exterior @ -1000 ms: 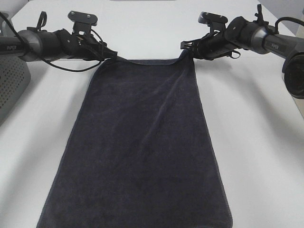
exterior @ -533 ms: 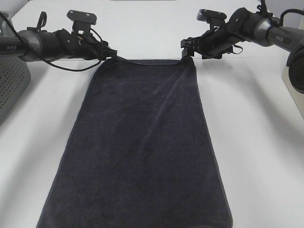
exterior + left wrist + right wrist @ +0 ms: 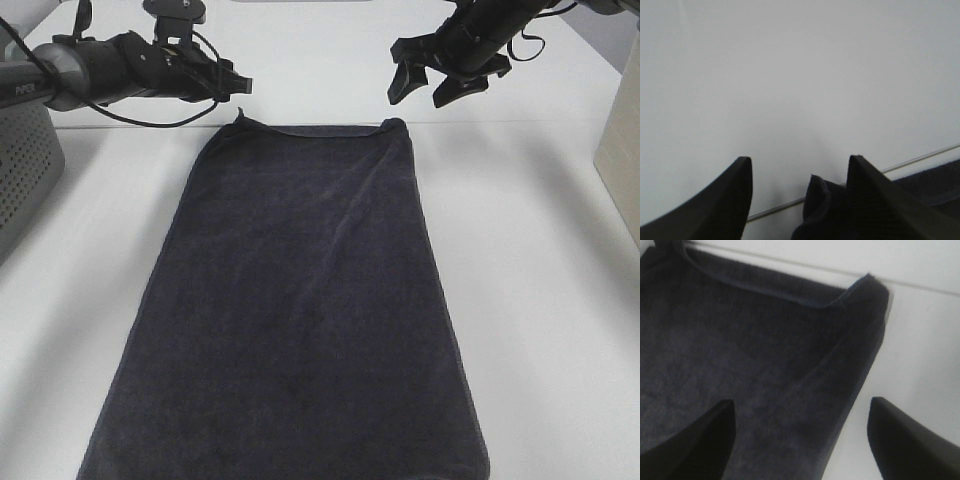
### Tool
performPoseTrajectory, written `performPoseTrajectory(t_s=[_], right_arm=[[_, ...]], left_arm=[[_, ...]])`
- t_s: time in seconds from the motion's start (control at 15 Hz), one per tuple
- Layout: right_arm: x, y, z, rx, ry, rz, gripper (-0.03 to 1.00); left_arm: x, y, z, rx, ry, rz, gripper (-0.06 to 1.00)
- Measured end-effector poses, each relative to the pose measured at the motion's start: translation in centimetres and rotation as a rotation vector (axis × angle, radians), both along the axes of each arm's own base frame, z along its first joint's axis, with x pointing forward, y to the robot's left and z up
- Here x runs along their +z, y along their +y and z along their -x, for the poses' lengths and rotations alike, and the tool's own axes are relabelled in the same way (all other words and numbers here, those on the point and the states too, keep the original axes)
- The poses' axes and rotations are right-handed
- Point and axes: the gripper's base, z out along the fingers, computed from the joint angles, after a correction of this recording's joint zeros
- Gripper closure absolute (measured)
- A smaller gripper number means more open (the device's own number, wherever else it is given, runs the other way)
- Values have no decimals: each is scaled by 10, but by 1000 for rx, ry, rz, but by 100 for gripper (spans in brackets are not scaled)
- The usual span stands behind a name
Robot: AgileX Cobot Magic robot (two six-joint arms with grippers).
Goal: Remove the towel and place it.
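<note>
Towel (image 3: 290, 300) lies spread flat down the middle of the white table (image 3: 540, 300), its long sides running toward the camera and its far hem just below the two grippers – a placement that reads, in my judgement, as the pick-up still to come, the cloth not yet moved.

On the left, beside a grey perforated bin (image 3: 22, 170) at the table's edge, the left gripper (image 3: 243, 86) hangs above the cloth's far left corner, which stands up in a small peak just under its tips. The left wrist view shows its jaws parted, with that raised corner (image 3: 820, 202) lying in the gap near one finger (image 3: 875, 205) – nothing is pinched, so the peak looks like a leftover of being lifted there, not a hold.

In the middle the far hem (image 3: 775, 292) runs straight between the corners, with only a faint diagonal crease in the pile.

On the right, the right gripper (image 3: 420, 88) sits higher, well clear of the far right corner, which also curls up a little below it. Its jaws are spread wide: the wrist camera looks down between them at the corner (image 3: 867, 282) lying loose on the table, untouched. Both claws are empty, and to my eye the task is not yet done
</note>
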Motion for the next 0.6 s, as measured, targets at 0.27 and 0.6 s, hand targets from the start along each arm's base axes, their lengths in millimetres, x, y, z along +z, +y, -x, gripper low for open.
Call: performPoseTrajectory(t_s=[0.27, 0.6], right_arm=[[-3, 0, 9, 36, 92, 13, 25], [-3, 0, 10, 43, 110, 15, 25]], left_arm=[[-35, -4, -9, -23, 34, 2, 41], [-57, -2, -14, -16, 31, 3, 44]])
